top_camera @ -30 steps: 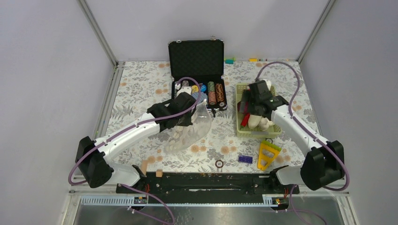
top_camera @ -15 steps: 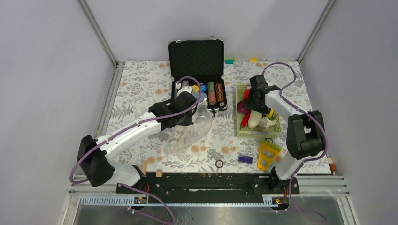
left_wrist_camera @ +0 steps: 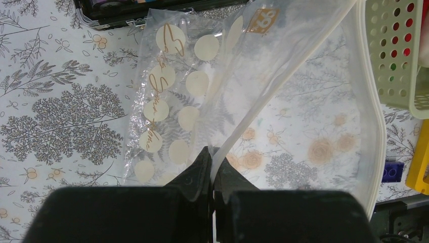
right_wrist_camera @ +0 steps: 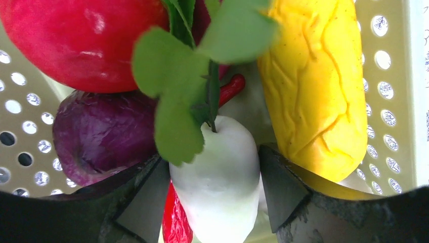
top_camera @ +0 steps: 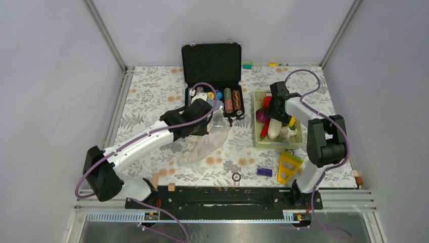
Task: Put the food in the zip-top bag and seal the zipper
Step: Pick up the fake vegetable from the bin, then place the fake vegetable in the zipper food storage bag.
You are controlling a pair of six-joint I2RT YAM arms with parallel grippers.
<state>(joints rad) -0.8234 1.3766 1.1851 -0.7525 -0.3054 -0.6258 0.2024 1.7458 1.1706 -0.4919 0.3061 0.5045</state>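
The clear zip-top bag [top_camera: 202, 144] hangs open from my left gripper [top_camera: 216, 121], which is shut on its mouth edge. In the left wrist view the zipper strip [left_wrist_camera: 273, 86] runs up from my gripper [left_wrist_camera: 212, 157], with nothing inside the bag [left_wrist_camera: 202, 91]. My right gripper [top_camera: 275, 120] is down in the pale green basket [top_camera: 298, 142]. Its fingers [right_wrist_camera: 146, 197] press both sides of the white long vegetable [right_wrist_camera: 217, 187]. Around it lie a red round fruit [right_wrist_camera: 86, 40], a purple piece [right_wrist_camera: 101, 136], a yellow piece [right_wrist_camera: 313, 91], a red chili [right_wrist_camera: 174, 223] and green leaves [right_wrist_camera: 172, 91].
An open black case of poker chips [top_camera: 212, 81] stands just behind the bag. A yellow wedge-shaped toy [top_camera: 289, 166], a blue brick [top_camera: 264, 171] and a small ring [top_camera: 236, 176] lie near the front edge. The basket wall [left_wrist_camera: 394, 61] is close to the bag's right side.
The right arm folded back, its elbow swinging from the front right toward the basket, and the gripper settled lower among the food. The left arm and bag stayed put.
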